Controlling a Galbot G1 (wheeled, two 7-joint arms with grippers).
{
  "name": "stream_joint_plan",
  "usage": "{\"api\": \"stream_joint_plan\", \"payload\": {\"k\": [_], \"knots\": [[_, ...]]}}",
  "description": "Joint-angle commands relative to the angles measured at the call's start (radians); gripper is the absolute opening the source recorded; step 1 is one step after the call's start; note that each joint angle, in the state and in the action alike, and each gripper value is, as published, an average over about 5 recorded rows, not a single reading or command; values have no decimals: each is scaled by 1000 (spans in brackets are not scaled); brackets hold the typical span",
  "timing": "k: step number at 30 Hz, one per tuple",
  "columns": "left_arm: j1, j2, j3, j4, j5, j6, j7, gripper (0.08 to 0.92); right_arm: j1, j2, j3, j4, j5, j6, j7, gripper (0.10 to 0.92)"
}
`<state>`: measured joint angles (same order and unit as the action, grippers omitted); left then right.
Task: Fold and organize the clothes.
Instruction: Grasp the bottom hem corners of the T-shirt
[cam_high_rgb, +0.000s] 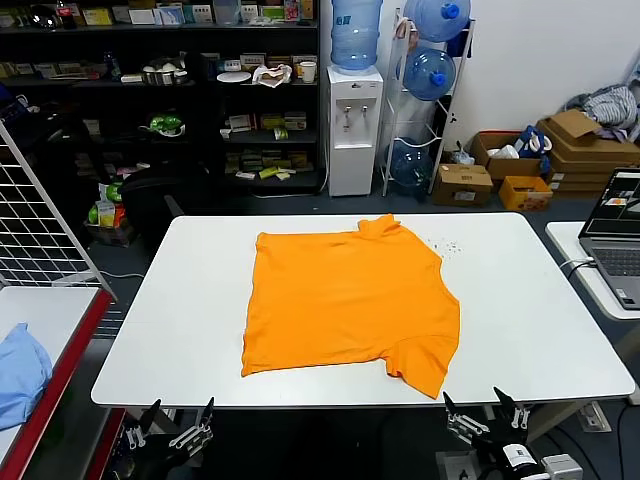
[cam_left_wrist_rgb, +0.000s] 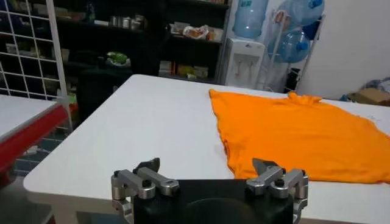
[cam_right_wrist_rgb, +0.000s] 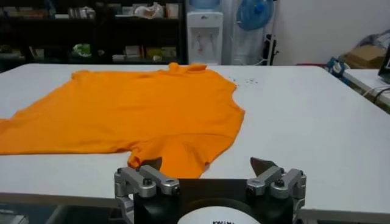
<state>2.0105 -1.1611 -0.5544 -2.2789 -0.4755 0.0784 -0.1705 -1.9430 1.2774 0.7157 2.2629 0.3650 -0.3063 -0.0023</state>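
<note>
You have a white surface (cam_high_rgb: 520, 320) in front of you, and the orange T-shirt (cam_high_rgb: 345, 300) lies spread on it, roughly in the middle and a little toward your right. The shirt lies mostly flat, with its collar toward the far edge and one short sleeve reaching toward the near edge on your right side, where its corner stops just short of the rim. No lettering shows on the side facing up. A few small dark specks sit on the surface just beyond the shirt's far right shoulder.

To your left a second white table with a red edge (cam_high_rgb: 60, 390) carries a light blue garment (cam_high_rgb: 20, 372), well apart from the shirt. To your right a laptop (cam_high_rgb: 620, 240) stands open on another table.

Your left gripper (cam_high_rgb: 168, 425) waits below the near edge of the surface, on the left and clear of the shirt. In the left wrist view its jaws stand wide apart, with nothing between them and nothing touching them; the shirt's near hem lies beyond them on the surface.

Your right gripper (cam_high_rgb: 487, 412) waits below the near edge on the right, just beside the sleeve corner but not touching it. In the right wrist view its jaws are likewise spread wide and hold nothing; the sleeve lies just ahead of them.
</note>
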Motion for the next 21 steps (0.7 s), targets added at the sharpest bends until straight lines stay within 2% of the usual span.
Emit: {"api": "stream_joint_plan", "payload": {"k": [1,5,9,15,21], "knots": [[-127,37,71,17,-83,68,-75,921,62,-5,-16,-10,2,-66,58,921],[-266,60,150,82,-133,147,-137,921,147,-22,-55,-49,12,-114,80,921],[-367,86,230,176,-136,160,-148,921,250,-34,-111,-121,8,-105,117,921],[-437,100,291,228,-129,158,-159,921,319,-28,-186,-191,-29,-95,133,921],[-454,94,311,264,-54,132,-149,921,361,-7,-227,-231,-46,-143,128,921]]}}
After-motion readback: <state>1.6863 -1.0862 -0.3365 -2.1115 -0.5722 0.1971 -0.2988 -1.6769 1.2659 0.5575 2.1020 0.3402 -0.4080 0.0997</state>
